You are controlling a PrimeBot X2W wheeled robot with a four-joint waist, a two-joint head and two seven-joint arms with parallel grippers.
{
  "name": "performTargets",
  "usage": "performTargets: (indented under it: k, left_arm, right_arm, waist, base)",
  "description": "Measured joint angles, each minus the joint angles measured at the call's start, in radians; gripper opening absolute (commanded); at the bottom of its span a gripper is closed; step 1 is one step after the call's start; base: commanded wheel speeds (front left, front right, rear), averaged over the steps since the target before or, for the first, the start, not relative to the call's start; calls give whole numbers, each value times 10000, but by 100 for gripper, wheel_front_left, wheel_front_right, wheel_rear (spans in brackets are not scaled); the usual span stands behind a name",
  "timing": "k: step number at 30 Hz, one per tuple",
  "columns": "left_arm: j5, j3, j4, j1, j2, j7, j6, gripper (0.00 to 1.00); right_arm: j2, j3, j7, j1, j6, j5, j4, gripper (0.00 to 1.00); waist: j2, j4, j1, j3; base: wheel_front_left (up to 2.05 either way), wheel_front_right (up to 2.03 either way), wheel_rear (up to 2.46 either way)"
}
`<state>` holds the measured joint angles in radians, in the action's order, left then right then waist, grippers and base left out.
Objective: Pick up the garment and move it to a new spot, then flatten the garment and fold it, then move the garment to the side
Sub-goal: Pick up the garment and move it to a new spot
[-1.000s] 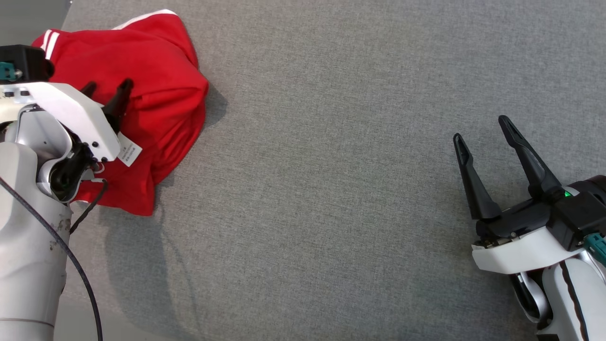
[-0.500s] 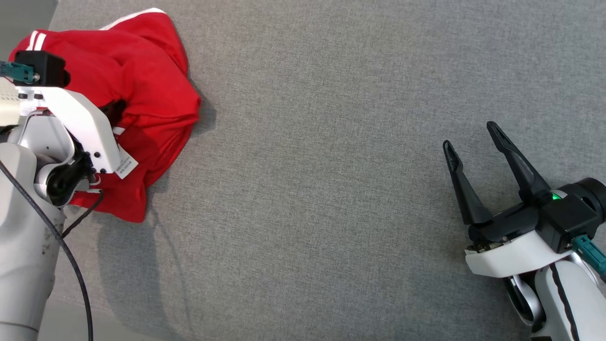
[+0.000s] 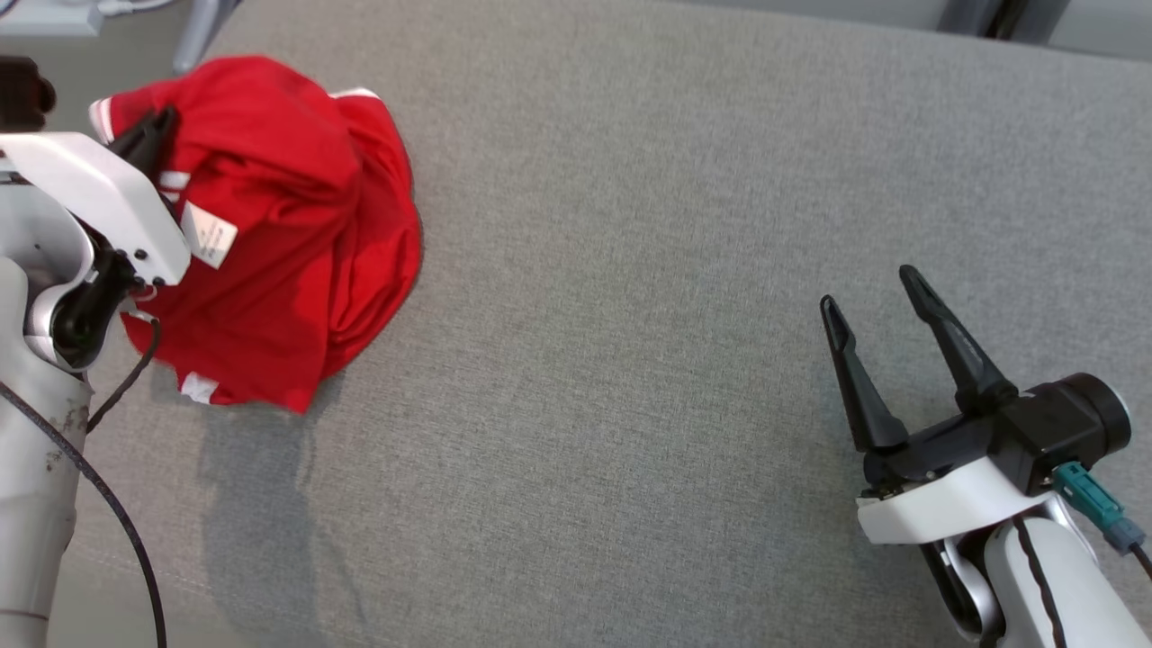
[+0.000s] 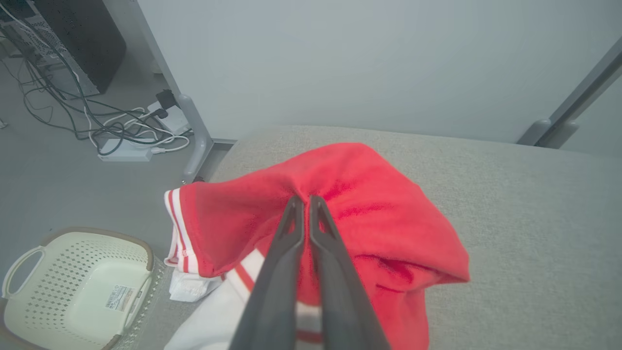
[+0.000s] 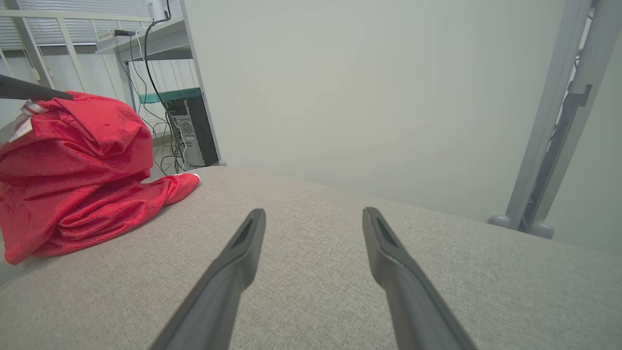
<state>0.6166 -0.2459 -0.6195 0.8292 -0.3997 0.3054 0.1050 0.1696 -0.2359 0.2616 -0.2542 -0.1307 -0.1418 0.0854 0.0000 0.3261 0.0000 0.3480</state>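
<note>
The garment [image 3: 270, 225] is red with white stripes and a white label, bunched up at the far left of the grey table [image 3: 630, 270]. My left gripper [image 3: 155, 135] is shut on a fold of the garment [image 4: 350, 194] near its top, and the cloth drapes down from the pinch. In the left wrist view the two fingers [image 4: 301, 233] press together with red fabric caught at their tips. My right gripper [image 3: 868, 290] stands open at the lower right, well away from the garment [image 5: 73, 170], with nothing between its fingers [image 5: 243, 243].
A cream perforated basket [image 4: 29, 291] sits on the floor beyond the table's left edge. Cables and a power strip [image 4: 121, 146] lie on the floor by a table leg. A grey metal post [image 5: 549, 146] stands behind the far right side.
My left gripper has shut on the garment and pulled it up, so the cloth now hangs bunched from it. The head camera has tilted, shifting the whole picture. The right gripper stays open.
</note>
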Motion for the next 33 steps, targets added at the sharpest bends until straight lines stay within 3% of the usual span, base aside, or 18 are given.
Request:
performTargets:
  k: [8,17,21,33]
  left_arm:
    - [-318,405,1572,-119,-117,-1850,-468,0]
    - [-449,570,3699,-839,142,-4136,-343,0]
    - [-541,282,4520,-953,391,-4485,-224,0]
    - [-428,-711,5797,-1801,1645,-4648,-447,0]
  right_arm:
    - [-347,61,0,258,0,-69,128,100]
    - [-738,533,0,526,-2,-96,128,100]
    - [-775,882,0,613,0,-69,157,100]
    - [-828,1641,0,724,-2,38,-73,100]
  waist:
    - [0,-39,0,-937]
    - [0,-433,-1,-1777]
    - [0,-755,0,-2022]
    - [0,-2072,0,-2226]
  base:
    - [0,0,0]
    - [0,0,0]
    - [0,0,0]
    - [0,0,0]
